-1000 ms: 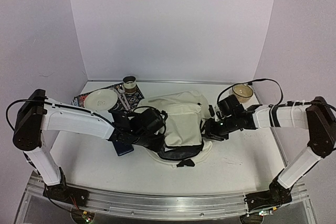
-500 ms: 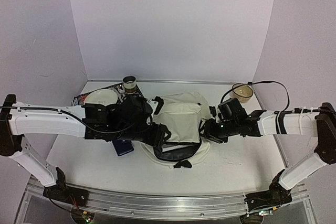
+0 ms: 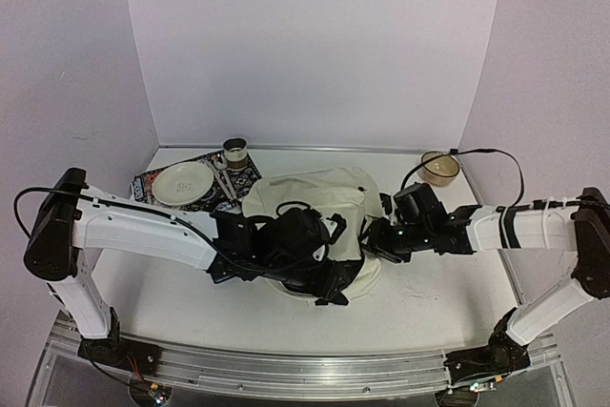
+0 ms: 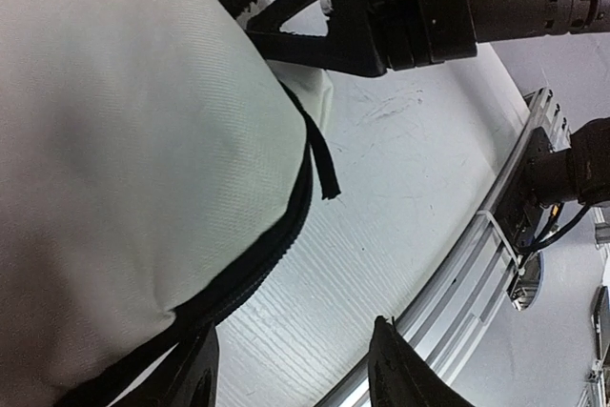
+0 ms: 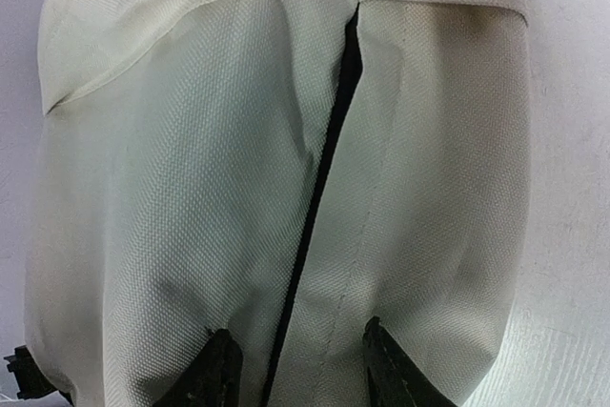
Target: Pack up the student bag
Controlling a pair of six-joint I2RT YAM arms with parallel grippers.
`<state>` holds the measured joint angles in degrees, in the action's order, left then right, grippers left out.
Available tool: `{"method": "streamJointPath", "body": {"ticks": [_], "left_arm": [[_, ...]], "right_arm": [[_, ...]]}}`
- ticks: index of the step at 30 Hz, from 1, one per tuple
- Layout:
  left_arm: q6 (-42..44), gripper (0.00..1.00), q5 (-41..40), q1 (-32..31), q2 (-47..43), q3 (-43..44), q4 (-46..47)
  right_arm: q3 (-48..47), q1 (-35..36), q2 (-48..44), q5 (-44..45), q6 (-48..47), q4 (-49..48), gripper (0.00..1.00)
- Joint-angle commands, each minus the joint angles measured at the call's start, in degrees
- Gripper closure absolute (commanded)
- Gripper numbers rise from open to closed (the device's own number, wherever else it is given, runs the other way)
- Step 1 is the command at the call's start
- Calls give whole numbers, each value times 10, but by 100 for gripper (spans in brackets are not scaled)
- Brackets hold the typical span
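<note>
**Student bag** [image 3: 307, 199], at the middle of the table [image 3: 429, 297] between my two arms. Its long axis runs near to far: the rounded cream end points toward the back wall, and the black straps [image 3: 324, 285] bunch at the near end. The cloth is coarse plain-woven canvas, soft and puffed, split by a black zip seam [image 5: 324, 188]. My left gripper [image 4: 295, 380] stands wide, with bare table between its fingers. My right gripper [image 5: 300, 374] straddles the canvas; I cannot tell whether it pinches.

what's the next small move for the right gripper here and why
Probably ease the right gripper forward and close it on the student bag. Its jaws stand open astride the black zipper line, fabric between them but nothing pinched yet.
</note>
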<state>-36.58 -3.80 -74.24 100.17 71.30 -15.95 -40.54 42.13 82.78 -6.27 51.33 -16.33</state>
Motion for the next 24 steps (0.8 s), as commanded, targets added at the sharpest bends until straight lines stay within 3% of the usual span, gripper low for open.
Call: {"method": "streamJointPath", "body": {"ticks": [1, 15, 24], "left_arm": [[-18, 45, 12, -5, 8, 27, 41], [-27, 48, -79, -5, 69, 54, 98], [-15, 56, -86, -5, 102, 80, 117]], "right_arm": [[11, 12, -25, 11, 12, -19, 55], [26, 29, -30, 25, 42, -60, 55], [24, 46, -15, 29, 53, -78, 55]]}}
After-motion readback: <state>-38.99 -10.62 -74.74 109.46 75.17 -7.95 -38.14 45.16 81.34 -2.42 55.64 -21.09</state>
